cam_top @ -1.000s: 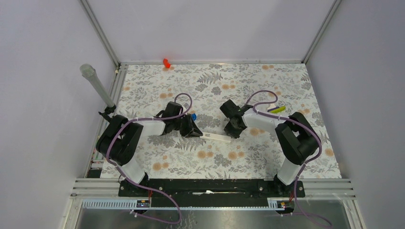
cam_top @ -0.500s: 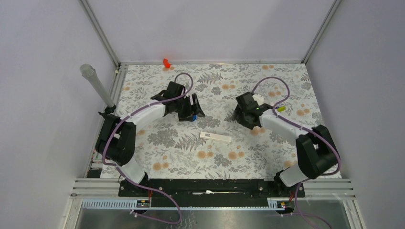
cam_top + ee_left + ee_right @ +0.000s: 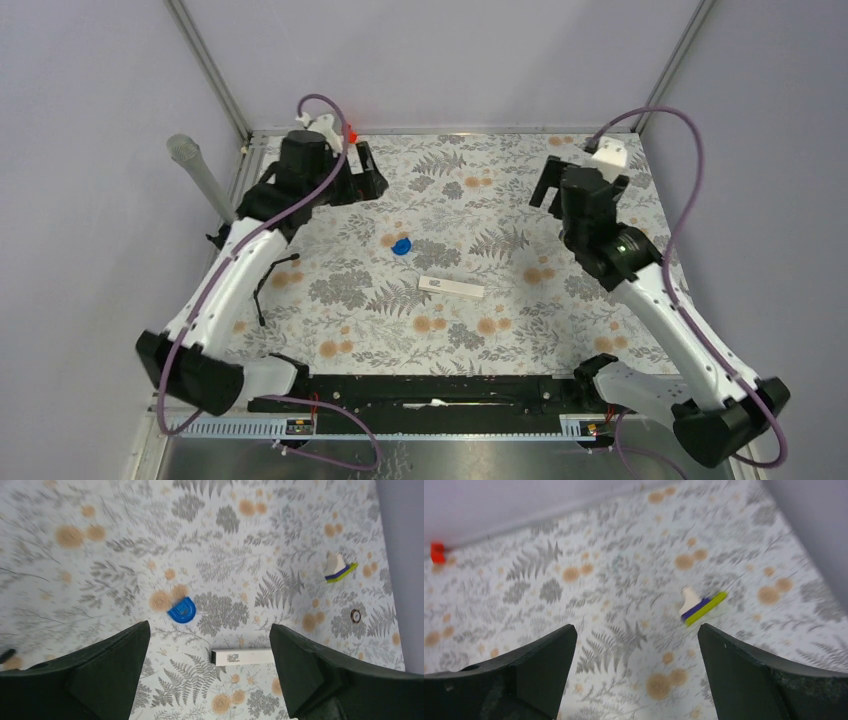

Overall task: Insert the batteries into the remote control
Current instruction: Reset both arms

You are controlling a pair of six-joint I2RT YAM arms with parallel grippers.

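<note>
Both sets of jaws are spread wide and empty. The left gripper (image 3: 209, 630) hangs behind-left of the remote control (image 3: 450, 287) and the right gripper (image 3: 636, 630) behind-right, about equally far. Its long axis runs crosswise between them, and I cannot spot any batteries.

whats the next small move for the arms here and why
Probably just park both arms. The left pincer and right pincer are open and empty, raised well off the remote control, and no loose batteries show, so loading looks finished, though that can't be confirmed.
</note>
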